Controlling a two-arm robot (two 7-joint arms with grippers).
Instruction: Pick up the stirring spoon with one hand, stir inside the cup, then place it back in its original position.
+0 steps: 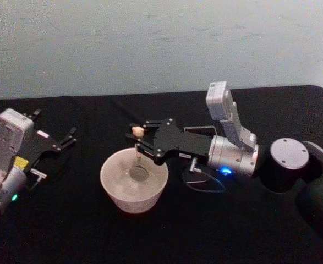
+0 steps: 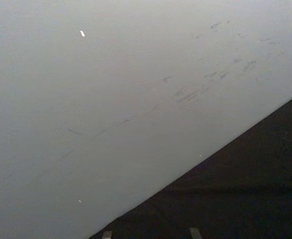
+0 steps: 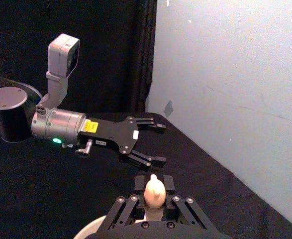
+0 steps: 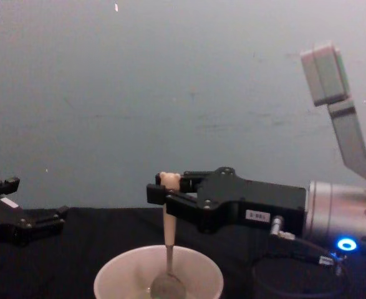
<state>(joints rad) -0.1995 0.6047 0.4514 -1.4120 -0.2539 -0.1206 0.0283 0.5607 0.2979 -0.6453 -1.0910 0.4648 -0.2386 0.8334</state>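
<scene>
The pale wall rises straight from the far edge of the black-draped counter. In the head view that far edge runs the whole width and turns a corner at the far right. Bare cloth lies open in front of the cup, and between the cup and the left hand.

The right arm reaches in from the right, its silver wrist showing a blue light and its grey wrist camera standing up above it. A thin dark cable loop hangs above the cloth beside the cup, under that wrist. The right hand hangs over the far side of the cup's rim, fingers pressed together on the stirring spoon just below its bear head. A small white label sits on its black side plate, the print too small to read.

The left hand rests well apart near the counter's left edge, fingers spread and holding nothing. It carries a yellow label, unreadable, and a green light glows on its wrist.

The cup stands upright near the counter's middle, its mouth open upward.

The stirring spoon stands almost upright, long axis close to vertical. Its bear head points up between the fingers and its metal bowl is down inside the cup, near the bottom; whether it touches cannot be told.
</scene>
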